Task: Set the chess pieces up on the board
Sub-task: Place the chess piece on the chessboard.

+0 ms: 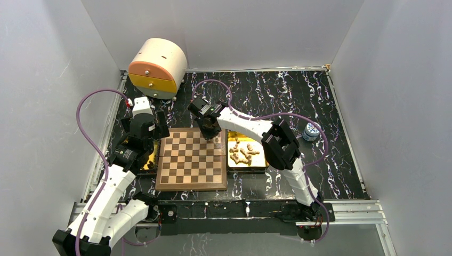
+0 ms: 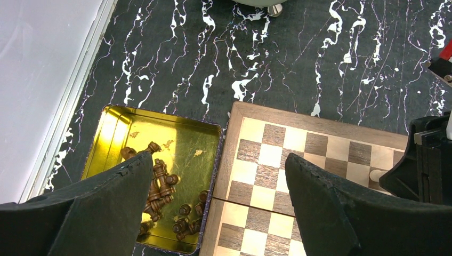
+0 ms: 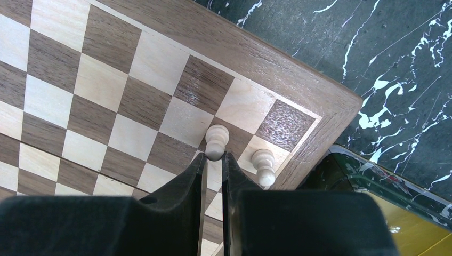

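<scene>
The wooden board (image 1: 186,165) lies in the middle, between two gold trays. My right gripper (image 3: 213,156) is over the board's far right corner (image 1: 211,134), shut on the head of a light pawn (image 3: 216,140) whose base is on a dark square. A second light pawn (image 3: 263,165) stands one square to its right, by the border. Several light pieces (image 1: 242,153) lie in the right tray (image 1: 260,166). My left gripper (image 2: 217,160) is open and empty, above the seam between the left tray (image 2: 186,136) and the board (image 2: 277,154).
Several dark brown pieces (image 2: 160,186) lie in the left tray. A cream drawer box with orange and yellow fronts (image 1: 157,66) stands at the back left. A small blue-and-white jar (image 1: 311,131) stands to the right of the trays. White walls enclose the black marbled table.
</scene>
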